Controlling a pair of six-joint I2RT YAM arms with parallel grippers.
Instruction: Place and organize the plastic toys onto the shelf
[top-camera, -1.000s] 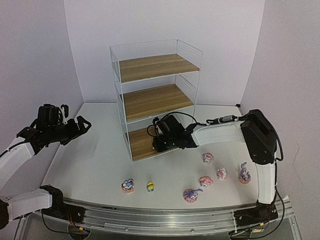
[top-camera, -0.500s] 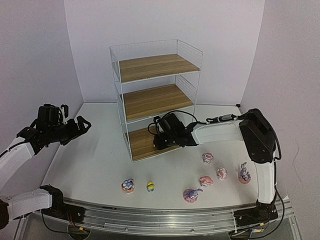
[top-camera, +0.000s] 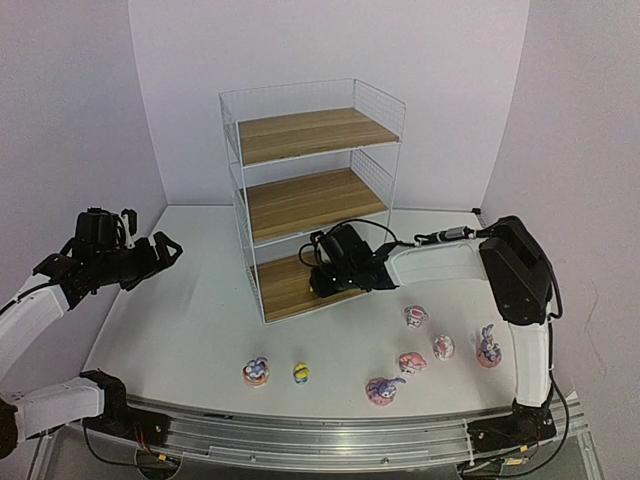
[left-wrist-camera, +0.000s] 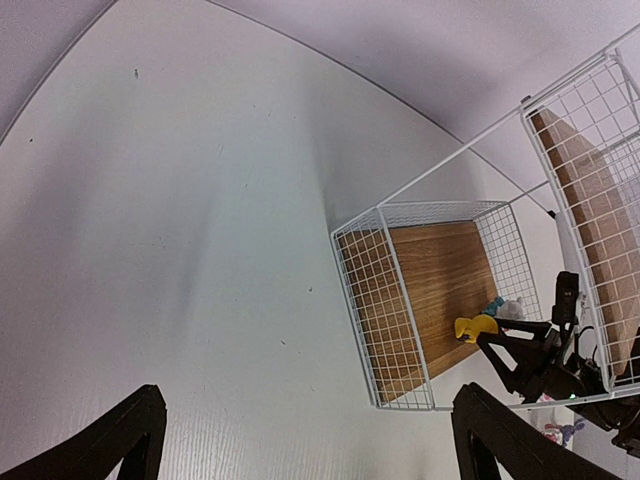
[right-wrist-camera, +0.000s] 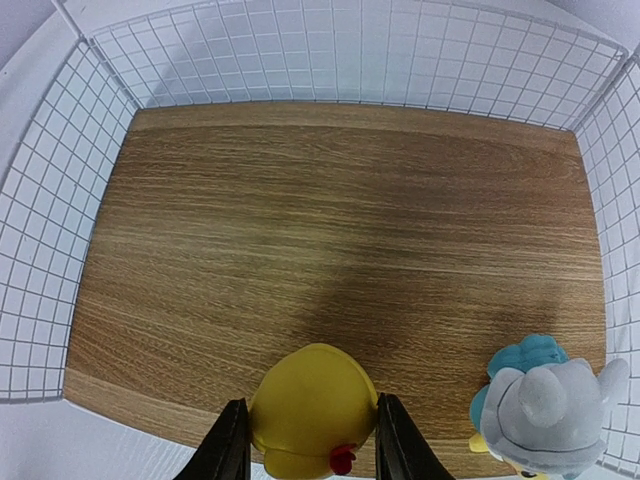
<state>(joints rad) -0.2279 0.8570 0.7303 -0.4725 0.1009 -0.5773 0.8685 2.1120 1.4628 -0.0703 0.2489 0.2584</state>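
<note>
While the right pincer (right-wrist-camera: 312, 440) gripped a yellow toy (right-wrist-camera: 310, 400) at the front edge of the bottom board (right-wrist-camera: 340, 230) of the shelf (top-camera: 315, 133), a grey-and-blue toy (right-wrist-camera: 545, 405) stood on that board just beside it. Seven more toys (top-camera: 411, 362) lay on the counter (top-camera: 190, 330) before the shelf. Well left of the shelf, the left pincer (top-camera: 165, 247) gaped open, holding nothing.

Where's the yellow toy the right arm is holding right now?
Right wrist view: the yellow toy sits between the right gripper's fingers at the front edge of the bottom board of the shelf, left of a white-and-teal figurine.
</note>
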